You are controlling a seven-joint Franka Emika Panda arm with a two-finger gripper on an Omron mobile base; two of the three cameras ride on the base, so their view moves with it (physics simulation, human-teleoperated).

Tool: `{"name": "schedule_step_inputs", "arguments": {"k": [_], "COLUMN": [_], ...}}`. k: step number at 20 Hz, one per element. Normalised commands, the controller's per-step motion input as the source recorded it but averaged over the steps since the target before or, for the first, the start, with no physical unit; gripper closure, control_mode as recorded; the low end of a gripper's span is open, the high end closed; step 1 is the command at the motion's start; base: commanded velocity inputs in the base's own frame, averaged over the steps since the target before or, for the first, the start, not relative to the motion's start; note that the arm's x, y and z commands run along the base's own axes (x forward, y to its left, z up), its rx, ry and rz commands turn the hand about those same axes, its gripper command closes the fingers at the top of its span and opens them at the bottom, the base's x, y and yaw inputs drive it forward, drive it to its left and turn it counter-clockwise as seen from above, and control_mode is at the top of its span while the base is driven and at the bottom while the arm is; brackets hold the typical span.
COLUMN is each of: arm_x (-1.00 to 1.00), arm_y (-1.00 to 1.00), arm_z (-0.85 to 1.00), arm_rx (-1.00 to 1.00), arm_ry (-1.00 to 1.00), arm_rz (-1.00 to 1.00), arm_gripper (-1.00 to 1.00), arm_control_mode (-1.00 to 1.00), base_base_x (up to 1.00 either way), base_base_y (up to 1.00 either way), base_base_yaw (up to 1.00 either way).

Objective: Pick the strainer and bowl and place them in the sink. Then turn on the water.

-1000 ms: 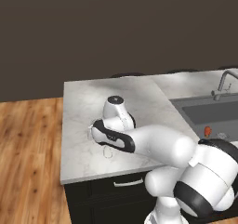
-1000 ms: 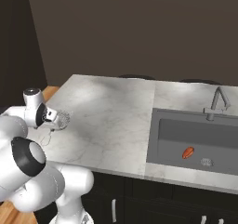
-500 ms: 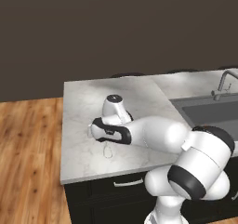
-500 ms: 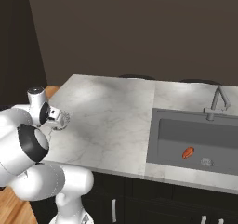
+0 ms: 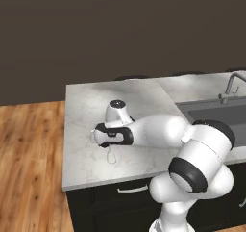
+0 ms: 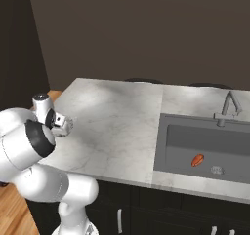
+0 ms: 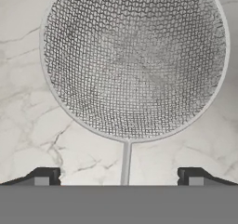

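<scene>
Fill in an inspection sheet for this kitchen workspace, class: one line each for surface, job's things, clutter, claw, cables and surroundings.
Surface: white marble counter.
Job's things: strainer lies on the counter below the claw, its wire handle between the fingertips; sink is dark, with a faucet behind it; bowl: nothing seen.
Clutter: small orange-red object in the sink.
Claw: claw is open, above the strainer's handle.
Cables: nothing seen.
Surroundings: dark wall, wooden floor.
</scene>
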Motion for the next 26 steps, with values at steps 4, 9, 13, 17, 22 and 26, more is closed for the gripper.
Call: {"name": "schedule_step_inputs", "arguments": {"k": [4,9,13,17,22,26], "arm_x": [0.12,0.06,0.01,0.00,0.00,0.00], "arm_y": [0.00,0.00,0.00,0.01,0.04,0.02], "arm_z": [-0.21,-0.24,-0.26,-0.27,-0.23,-0.11], "arm_rx": [0.00,0.00,0.00,0.00,0.00,0.00], "arm_ry": [0.00,0.00,0.00,0.00,0.00,0.00], "arm_rz": [0.00,0.00,0.00,0.00,0.00,0.00], "arm_gripper": [-1.00,-1.00,-1.00,-1.00,-1.00,1.00], "arm_control_mode": [-1.00,-1.00,-1.00,-1.00,-1.00,-1.00], "base_base_x": [0.00,0.00,0.00,0.00,0.00,0.00], "base_base_y": [0.00,0.00,0.00,0.00,0.00,0.00], "base_base_yaw": [0.00,0.00,0.00,0.00,0.00,0.00]}}
